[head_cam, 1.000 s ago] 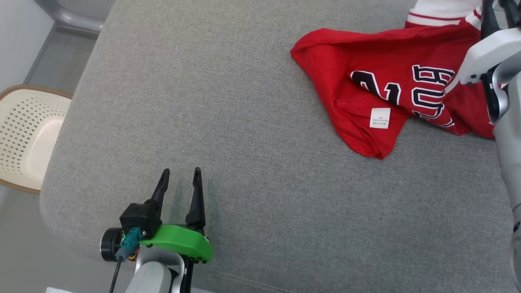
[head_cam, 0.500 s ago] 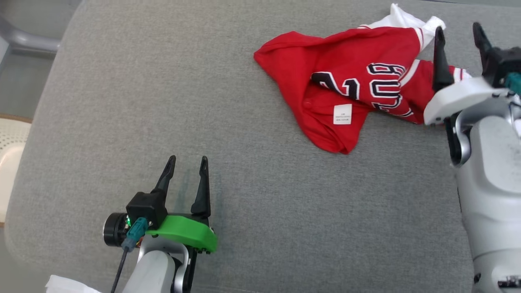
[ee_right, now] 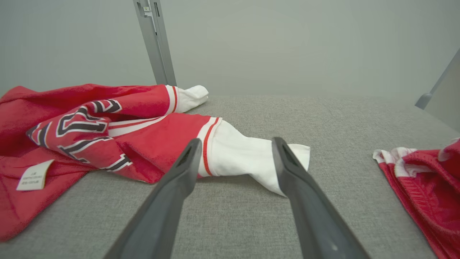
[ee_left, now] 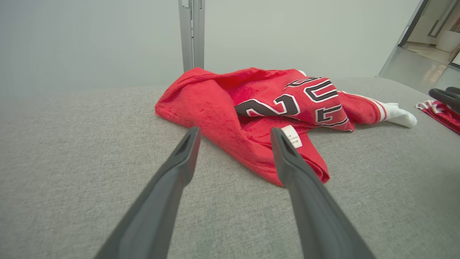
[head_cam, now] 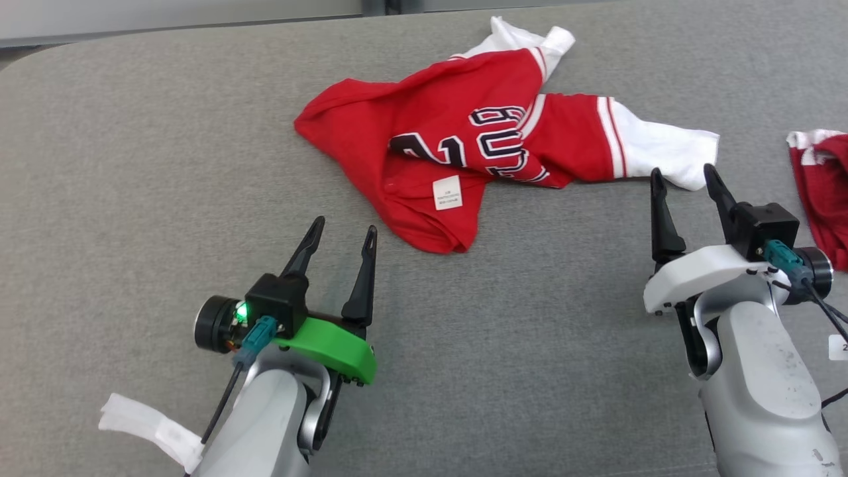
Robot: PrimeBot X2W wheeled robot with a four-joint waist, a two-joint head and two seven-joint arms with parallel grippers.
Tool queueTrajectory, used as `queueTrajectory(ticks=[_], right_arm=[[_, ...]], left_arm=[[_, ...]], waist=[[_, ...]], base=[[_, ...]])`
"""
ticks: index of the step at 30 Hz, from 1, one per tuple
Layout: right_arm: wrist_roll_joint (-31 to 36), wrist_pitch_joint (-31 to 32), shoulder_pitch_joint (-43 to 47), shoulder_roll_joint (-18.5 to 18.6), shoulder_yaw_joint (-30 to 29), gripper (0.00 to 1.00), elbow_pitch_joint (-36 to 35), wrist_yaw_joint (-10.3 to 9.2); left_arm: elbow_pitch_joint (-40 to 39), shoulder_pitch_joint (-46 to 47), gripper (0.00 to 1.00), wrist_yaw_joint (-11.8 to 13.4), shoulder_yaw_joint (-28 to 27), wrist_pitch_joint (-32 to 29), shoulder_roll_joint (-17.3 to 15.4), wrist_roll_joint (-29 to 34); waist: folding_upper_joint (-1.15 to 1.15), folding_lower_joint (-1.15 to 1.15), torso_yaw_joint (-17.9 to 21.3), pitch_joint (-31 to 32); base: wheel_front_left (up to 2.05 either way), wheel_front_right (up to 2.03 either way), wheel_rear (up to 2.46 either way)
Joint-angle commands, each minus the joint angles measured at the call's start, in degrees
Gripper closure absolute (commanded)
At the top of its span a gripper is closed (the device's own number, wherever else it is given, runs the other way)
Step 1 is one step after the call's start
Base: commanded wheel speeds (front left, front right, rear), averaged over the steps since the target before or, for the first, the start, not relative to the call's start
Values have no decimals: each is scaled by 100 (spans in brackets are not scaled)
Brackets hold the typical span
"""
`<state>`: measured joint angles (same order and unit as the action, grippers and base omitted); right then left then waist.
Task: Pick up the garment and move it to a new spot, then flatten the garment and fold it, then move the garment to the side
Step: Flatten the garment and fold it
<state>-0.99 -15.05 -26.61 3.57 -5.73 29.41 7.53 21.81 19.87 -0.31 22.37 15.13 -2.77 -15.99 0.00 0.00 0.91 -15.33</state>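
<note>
Red jersey point(head_cam: 464, 132) crumpled on the grey cushion point(head_cam: 165, 165), a black "2" readable, other lettering folded over, print on its white tag point(head_cam: 447, 193) too small. The left gripper point(head_cam: 346, 224) and right gripper point(head_cam: 682, 169) both spread wide, holding nothing.

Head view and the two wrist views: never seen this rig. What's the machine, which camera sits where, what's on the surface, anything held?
It is a wheeled robot with two arms. One picture comes from a camera on its head, looking down; the other two come from a camera on each wrist, looking along that arm's two dark jaws. In the head view the left gripper sits lower left, the right gripper lower right. Both pairs of jaws stand open and hold nothing. On the grey fabric surface lies a crumpled red jersey with white sleeves and black numbers. A second red-and-white garment lies at the right edge, apart from it.
</note>
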Motion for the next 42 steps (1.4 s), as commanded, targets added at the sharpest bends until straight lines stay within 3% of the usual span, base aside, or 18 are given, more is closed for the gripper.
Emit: queueTrajectory(ticks=[1, 6, 13, 17, 28, 33, 35, 37, 38, 39, 42], right_arm=[[-69, -16, 133, -20, 11, 0, -15, -8], [-105, -16, 217, -48, 36, 0, 52, -8], [-188, -16, 218, -63, -6, 0, 160, -8], [-251, -16, 219, -64, 6, 0, 157, -8], [-416, -16, 127, -63, 55, 0, 202, -8], [-434, -16, 82, -63, 97, 0, 236, -8], [-446, -16, 60, -63, 123, 0, 237, -8], [-454, -16, 47, -63, 127, 0, 232, -8], [-452, -16, 41, -63, 128, 0, 231, -8], [-452, -16, 40, -64, 124, 0, 237, -8], [-450, -16, 56, -64, 105, 0, 263, -8]], left_arm=[[112, 185, 0, -63, 63, -2, -25, 65], [578, 589, 0, -181, 129, -2, -29, 143], [1425, 958, 0, -357, -242, -2, -69, 260], [1797, 1157, 0, -423, -405, -2, -125, 395], [2274, 1409, 0, -162, -864, -2, -99, 597], [2563, 1503, 1, -268, -833, -3, -65, 590], [2609, 1542, 53, -309, -802, -4, -48, 608], [2569, 1560, 74, -331, -789, -3, -43, 645], [2549, 1558, 93, -332, -791, -4, -42, 653], [2523, 1549, 100, -331, -787, -3, -38, 670], [2452, 1509, 100, -333, -794, -3, -34, 709]], waist=[[0, 0, 522, 48], [0, 0, 910, -43], [0, 0, 1303, -187], [0, 0, 1366, -263], [0, 0, 1324, -355], [0, 0, 1302, -361], [0, 0, 1301, -373], [0, 0, 1298, -380], [0, 0, 1296, -381], [0, 0, 1293, -378], [0, 0, 1281, -362]], base=[[0, 0, 0], [0, 0, 0], [0, 0, 0], [0, 0, 0], [0, 0, 0], [0, 0, 0], [0, 0, 0], [0, 0, 0], [0, 0, 0], [0, 0, 0], [0, 0, 0]])
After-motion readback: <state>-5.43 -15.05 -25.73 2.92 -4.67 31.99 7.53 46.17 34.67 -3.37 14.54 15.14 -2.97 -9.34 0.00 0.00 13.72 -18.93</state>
